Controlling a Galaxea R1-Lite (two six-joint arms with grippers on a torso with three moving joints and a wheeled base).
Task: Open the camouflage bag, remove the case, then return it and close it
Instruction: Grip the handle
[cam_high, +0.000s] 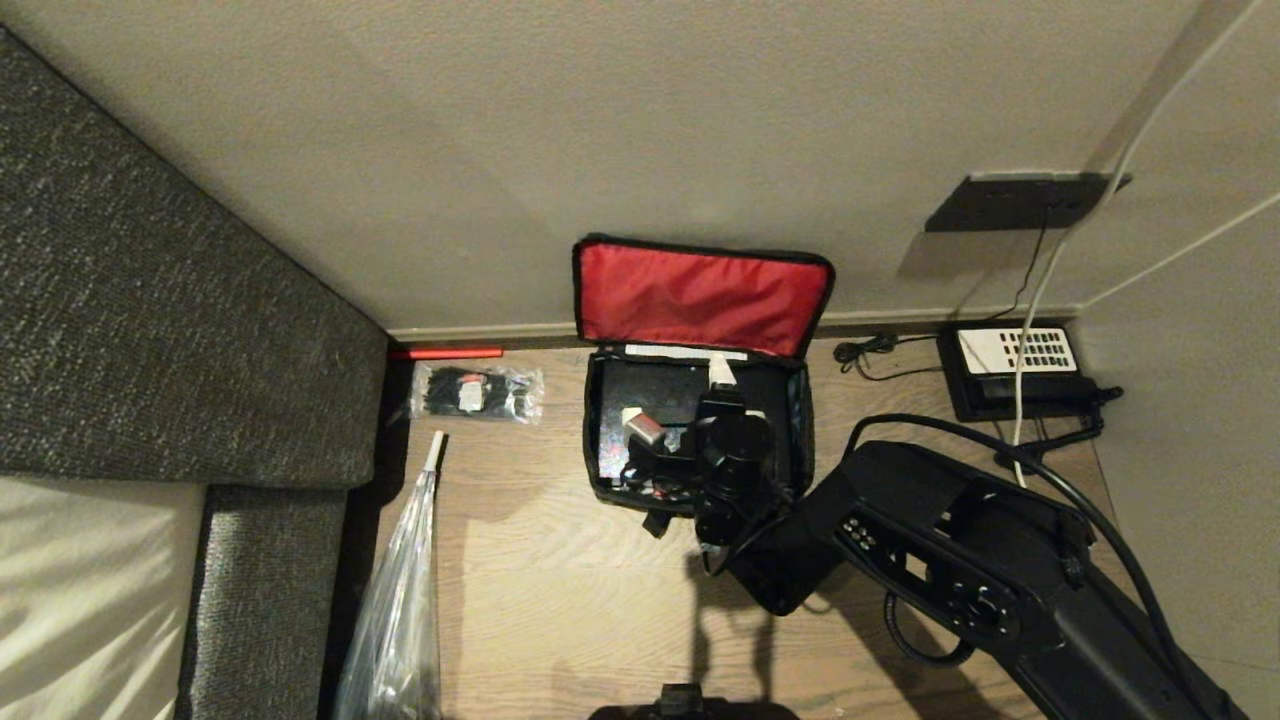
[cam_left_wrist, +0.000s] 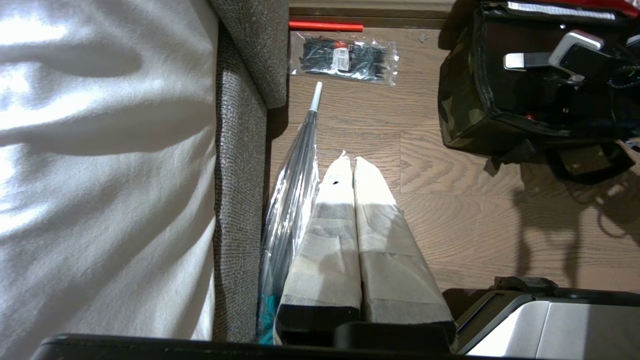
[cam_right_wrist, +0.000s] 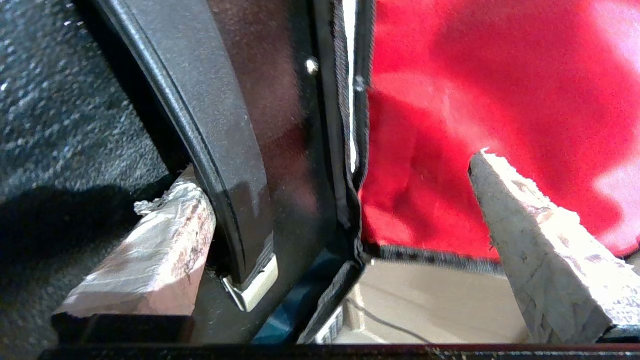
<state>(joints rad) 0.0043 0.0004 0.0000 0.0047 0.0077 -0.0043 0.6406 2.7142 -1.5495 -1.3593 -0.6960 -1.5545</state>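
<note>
- Head view: camouflage bag (cam_high: 800, 440) on the wood floor against the wall, red-lined lid up; case (cam_high: 650, 395) sits inside it.
- Right gripper (cam_right_wrist: 340, 210) is down in the bag, taped fingers (cam_right_wrist: 545, 250) spread wide; case handle (cam_right_wrist: 220, 165) runs between them, one finger touching it, nothing clamped.
- Left gripper (cam_left_wrist: 354, 165) is beside the sofa (cam_left_wrist: 240, 175), fingers pressed together, empty.

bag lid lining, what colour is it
Red, edged in black trim. The camouflage bag's lid lining shows best in the head view.
</note>
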